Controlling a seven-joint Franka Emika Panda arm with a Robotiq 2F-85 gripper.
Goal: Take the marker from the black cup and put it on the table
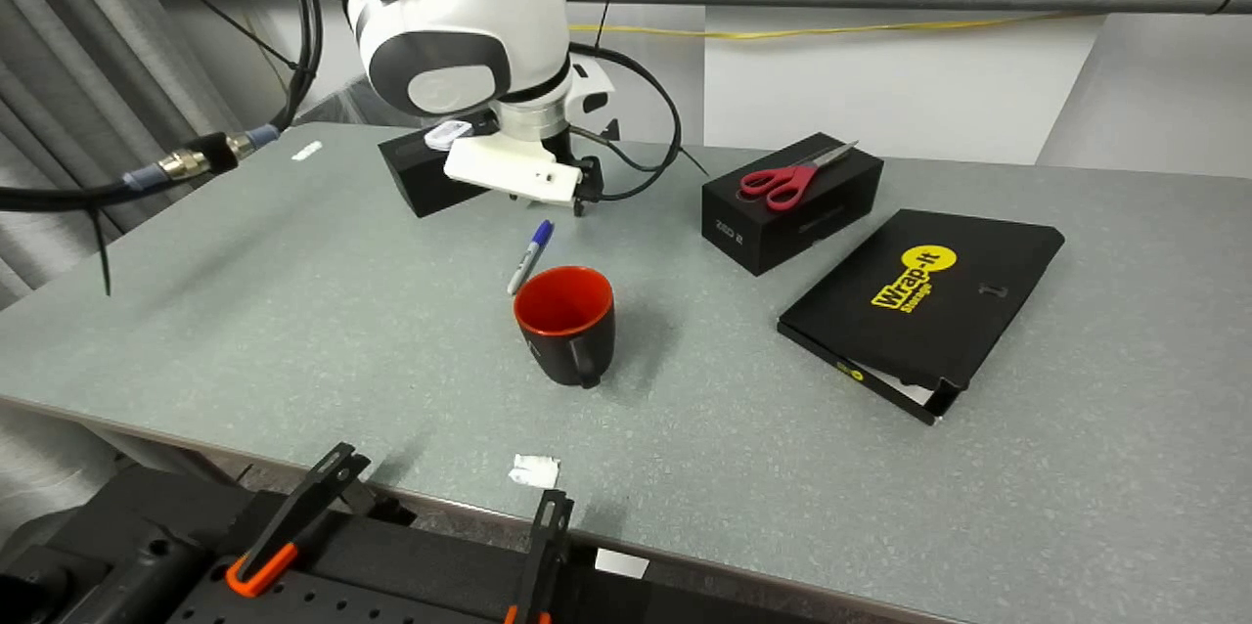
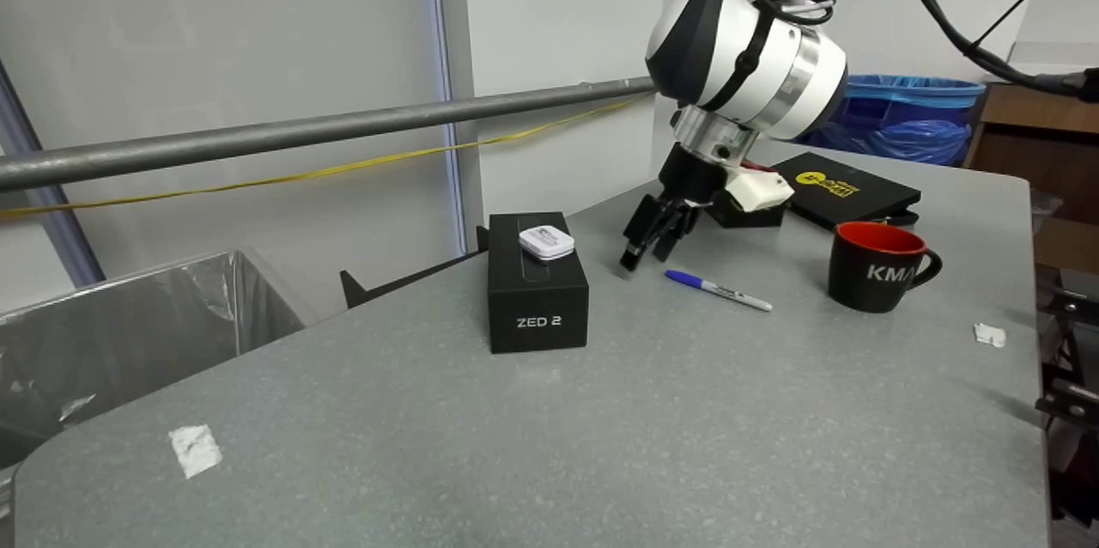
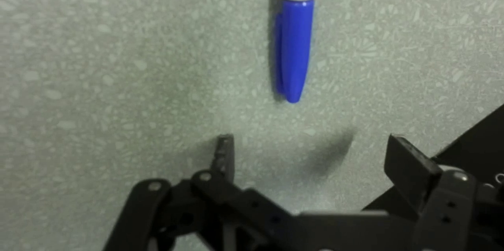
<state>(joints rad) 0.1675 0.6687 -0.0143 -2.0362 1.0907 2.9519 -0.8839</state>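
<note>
The thin, blue-topped white marker [image 1: 528, 262] lies on the flat grey table [image 1: 293, 311], at 11 o'clock from the round black-and-red cup [image 1: 562, 335] in an exterior view. The black gripper [image 3: 311, 143] has fingers spread wide.

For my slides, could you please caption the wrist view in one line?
Open, empty gripper near a blue-capped marker, partly in frame, lying on the grey table.
</note>
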